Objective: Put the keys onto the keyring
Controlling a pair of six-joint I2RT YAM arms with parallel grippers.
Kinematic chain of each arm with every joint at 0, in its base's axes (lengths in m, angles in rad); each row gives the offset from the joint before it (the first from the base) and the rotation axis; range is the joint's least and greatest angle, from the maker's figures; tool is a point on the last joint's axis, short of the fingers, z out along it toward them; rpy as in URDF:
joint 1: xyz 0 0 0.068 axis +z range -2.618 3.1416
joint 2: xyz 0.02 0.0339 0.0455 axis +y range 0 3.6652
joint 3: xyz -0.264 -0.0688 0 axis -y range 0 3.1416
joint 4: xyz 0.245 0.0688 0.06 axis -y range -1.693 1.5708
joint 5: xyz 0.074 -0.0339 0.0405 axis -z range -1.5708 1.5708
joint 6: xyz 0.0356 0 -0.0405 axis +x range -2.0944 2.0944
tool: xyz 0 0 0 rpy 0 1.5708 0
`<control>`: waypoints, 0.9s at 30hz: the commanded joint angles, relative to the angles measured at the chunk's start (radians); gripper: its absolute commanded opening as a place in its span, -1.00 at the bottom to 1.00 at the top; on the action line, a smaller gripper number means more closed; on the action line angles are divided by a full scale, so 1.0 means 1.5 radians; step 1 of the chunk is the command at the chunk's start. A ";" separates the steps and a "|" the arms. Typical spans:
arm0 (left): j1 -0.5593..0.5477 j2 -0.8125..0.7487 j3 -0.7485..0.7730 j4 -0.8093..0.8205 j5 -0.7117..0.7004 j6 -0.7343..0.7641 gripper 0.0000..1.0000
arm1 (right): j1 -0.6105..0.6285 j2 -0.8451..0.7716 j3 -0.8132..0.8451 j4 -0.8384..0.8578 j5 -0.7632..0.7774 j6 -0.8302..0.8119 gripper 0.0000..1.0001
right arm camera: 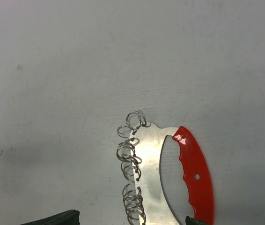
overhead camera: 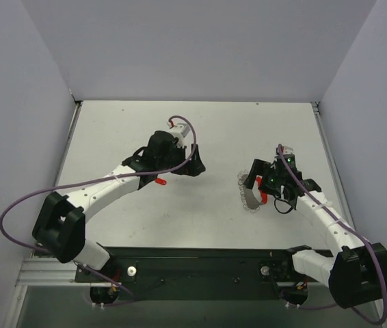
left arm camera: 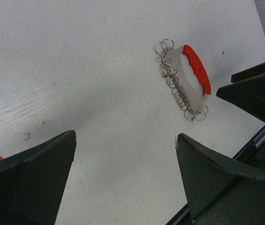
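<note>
The keyring has a lacy row of thin silver wire loops along the edge of a shiny metal plate [right arm camera: 150,159]. The plate lies flat on the table. Its handle [right arm camera: 195,173] is the bright red curved band on the plate's other side. My right gripper [right arm camera: 123,220] hovers open just above the keyring, one fingertip on each side, holding nothing. In the top view the keyring [overhead camera: 264,198] lies under the right gripper [overhead camera: 265,188]. My left gripper [left arm camera: 125,136] is open and empty over bare table, well left of the keyring [left arm camera: 198,68].
A small red object [overhead camera: 161,181] lies on the table beside the left arm. The white table [overhead camera: 200,130] is walled by grey panels at the back and sides. A black rail [overhead camera: 200,263] with both arm bases runs along the near edge.
</note>
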 commanded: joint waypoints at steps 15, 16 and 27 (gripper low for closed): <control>-0.061 0.154 0.120 -0.039 0.029 -0.007 0.89 | 0.046 0.126 0.028 -0.082 -0.033 -0.025 0.13; -0.062 0.157 0.123 -0.040 0.030 -0.008 0.88 | 0.053 0.130 0.032 -0.089 -0.016 -0.018 0.10; -0.062 0.179 0.123 -0.047 0.029 -0.017 0.86 | 0.228 0.174 0.091 -0.199 0.248 0.032 -0.06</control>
